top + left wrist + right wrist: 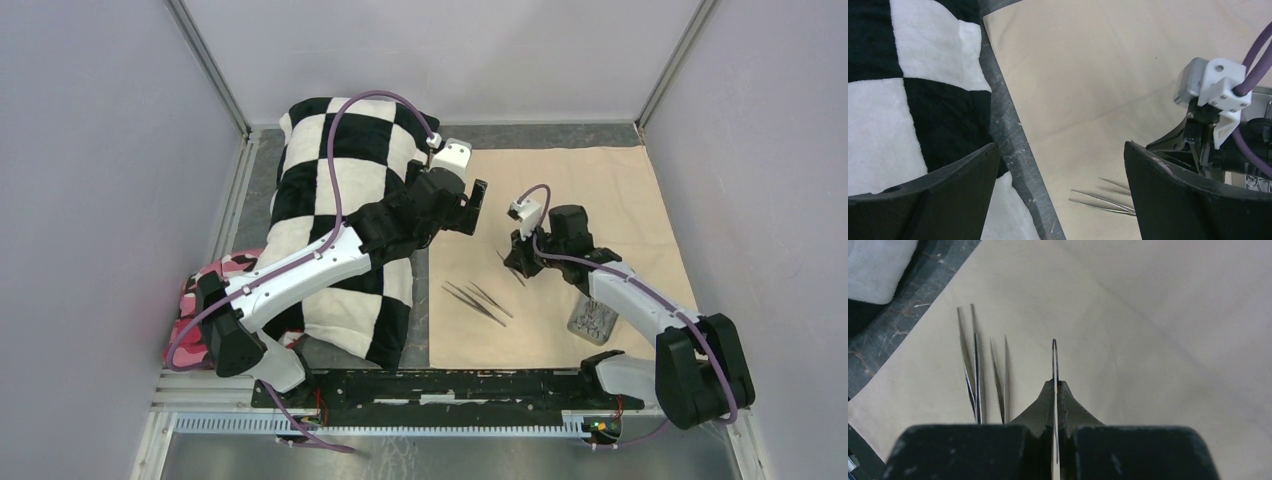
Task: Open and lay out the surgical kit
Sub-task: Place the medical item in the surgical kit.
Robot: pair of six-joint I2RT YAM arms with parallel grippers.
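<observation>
Right gripper (1055, 390) pinched tight on thin steel tool (1054, 352), just over beige cloth (1158, 315). Lay tool down flat, beside two tweezers (976, 370), not on top. Left gripper (1060, 150) wide apart, holds nothing. Tray (592, 320) sits near right arm.

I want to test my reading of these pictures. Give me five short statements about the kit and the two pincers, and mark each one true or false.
1. In the top view, the checkered pillow lies left of the beige cloth. True.
2. The right pincer is shut on a thin steel instrument. True.
3. The left pincer grips the pillow. False: it is open and empty, over the cloth.
4. The metal tray stands on the pillow. False: it stands on the near right part of the cloth.
5. Two tweezers lie on the cloth. True.
</observation>
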